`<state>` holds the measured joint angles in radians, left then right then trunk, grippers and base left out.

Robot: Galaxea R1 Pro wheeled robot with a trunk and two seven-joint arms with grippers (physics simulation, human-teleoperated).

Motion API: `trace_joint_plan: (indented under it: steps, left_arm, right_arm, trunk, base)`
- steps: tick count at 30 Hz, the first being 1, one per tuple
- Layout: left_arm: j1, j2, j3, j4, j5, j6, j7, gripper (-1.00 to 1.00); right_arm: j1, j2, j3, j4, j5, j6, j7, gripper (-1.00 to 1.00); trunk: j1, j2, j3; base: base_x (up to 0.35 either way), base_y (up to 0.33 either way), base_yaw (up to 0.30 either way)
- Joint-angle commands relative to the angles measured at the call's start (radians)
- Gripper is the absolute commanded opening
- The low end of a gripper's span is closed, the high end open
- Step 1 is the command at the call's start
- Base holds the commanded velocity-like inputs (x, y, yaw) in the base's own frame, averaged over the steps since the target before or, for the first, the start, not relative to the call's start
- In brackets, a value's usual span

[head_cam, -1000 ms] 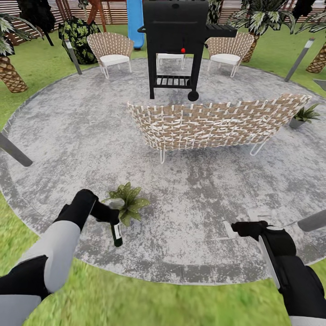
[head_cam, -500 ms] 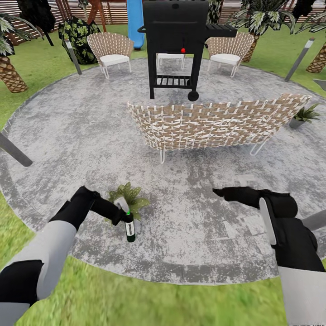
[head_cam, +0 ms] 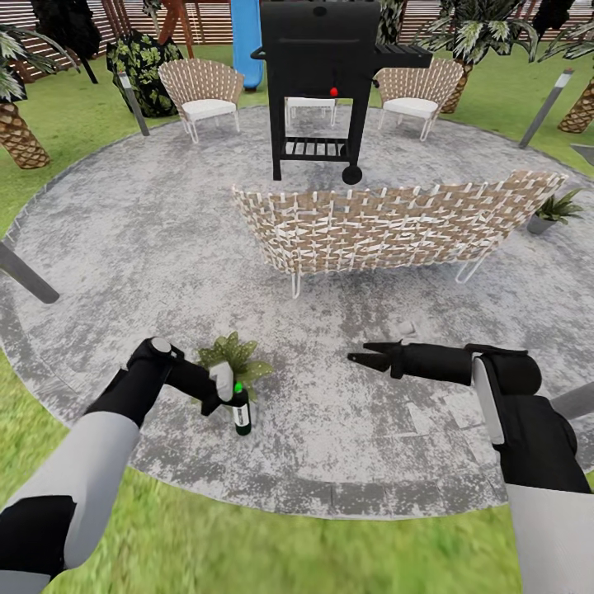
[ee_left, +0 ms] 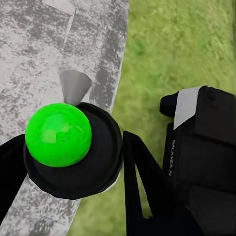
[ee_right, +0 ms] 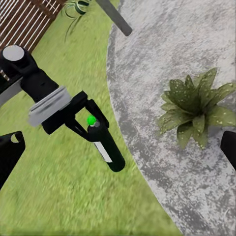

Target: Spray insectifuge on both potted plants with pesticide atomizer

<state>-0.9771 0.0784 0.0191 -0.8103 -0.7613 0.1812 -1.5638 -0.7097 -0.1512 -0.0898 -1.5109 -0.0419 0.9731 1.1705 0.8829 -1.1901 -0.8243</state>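
Pesticide atomizer (head_cam: 241,415) now upright, clamped at its black top by the left gripper (head_cam: 228,394) just beside the near potted plant (head_cam: 233,364); right gripper (head_cam: 356,359), empty and wide open, extended leftward; spraying apparently imminent.

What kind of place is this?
Most likely a back garden: a round stone patio ringed by lawn, with wicker seats, a black grill and a potted plant.

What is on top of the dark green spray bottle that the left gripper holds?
A bright green ball sits on the black top of the pesticide atomizer. The left gripper is closed around that top, but its fingers don't cover the nozzle.
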Motion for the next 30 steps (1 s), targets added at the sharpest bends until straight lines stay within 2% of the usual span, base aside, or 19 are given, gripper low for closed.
trace_joint_plan:
  steps: [1,3,4,6,7,11,12,14,16,18,25,30]
  left_arm:
    - [0.001,-0.001,-0.004,-0.004,-0.006,0.01,-0.007,-1.0]
    - [0.002,-0.003,-0.008,-0.006,-0.007,0.009,-0.007,-1.0]
    - [0.002,-0.003,-0.01,-0.007,-0.007,0.01,-0.007,-1.0]
    - [0.002,-0.004,-0.016,-0.007,-0.007,0.011,-0.007,-1.0]
    - [0.001,-0.005,-0.017,-0.007,-0.007,0.012,-0.007,-1.0]
    - [0.001,-0.015,-0.021,-0.007,-0.007,0.012,-0.007,-1.0]
    - [0.001,-0.032,-0.029,-0.007,-0.007,0.015,-0.007,-1.0]
    - [0.0,-0.055,-0.069,-0.008,-0.007,0.02,-0.007,-1.0]
    - [0.0,-0.066,-0.116,-0.008,-0.006,0.023,-0.007,-1.0]
    - [0.0,-0.072,-0.133,-0.007,-0.006,0.025,-0.007,-1.0]
    - [-0.002,-0.121,-0.165,-0.009,-0.006,0.026,-0.007,-1.0]
    - [-0.005,-0.129,-0.193,-0.01,-0.006,0.026,-0.007,-1.0]
  right_arm:
    - [-0.001,-0.001,0.001,0.0,-0.004,0.009,0.002,1.0]
    - [-0.001,-0.002,0.011,0.0,-0.004,0.009,0.003,1.0]
    - [-0.001,-0.002,0.05,0.0,-0.004,0.009,0.003,-1.0]
    - [-0.001,-0.003,0.124,-0.001,-0.004,0.009,0.003,-1.0]
    - [-0.001,-0.004,0.141,-0.001,-0.004,0.009,0.002,-1.0]
    - [-0.001,0.0,0.16,0.0,-0.002,0.009,0.001,-1.0]
    - [-0.001,0.002,0.163,0.0,-0.001,0.009,0.001,-1.0]
    - [-0.001,0.004,0.168,0.0,0.003,0.009,0.001,-1.0]
    - [-0.001,0.005,0.21,0.0,0.005,0.009,0.001,-1.0]
    - [-0.001,0.005,0.243,-0.001,0.006,0.009,0.001,-1.0]
    - [-0.001,0.005,0.256,-0.001,0.008,0.009,0.001,-1.0]
    - [-0.001,0.005,0.256,0.0,0.008,0.009,0.001,-1.0]
  trunk:
    - [0.0,0.0,-0.001]
    - [0.0,0.0,-0.001]
    - [0.0,0.0,-0.001]
    - [0.0,0.0,-0.001]
    - [0.0,0.0,-0.001]
    - [0.0,0.0,-0.001]
    - [0.0,0.0,-0.001]
    - [0.0,0.0,-0.001]
    - [0.0,0.0,-0.001]
    - [0.0,0.0,-0.001]
    - [0.0,0.0,-0.001]
    - [0.0,0.0,-0.001]
  base:
    - [0.0,0.0,0.0]
    - [0.0,0.0,0.0]
    - [0.0,0.0,0.0]
    - [0.0,0.0,0.0]
    - [0.0,0.0,0.0]
    - [0.0,0.0,0.0]
    - [0.0,0.0,0.0]
    - [0.0,0.0,0.0]
    - [0.0,0.0,0.0]
    - [0.0,0.0,0.0]
    - [0.0,0.0,0.0]
    - [0.0,0.0,0.0]
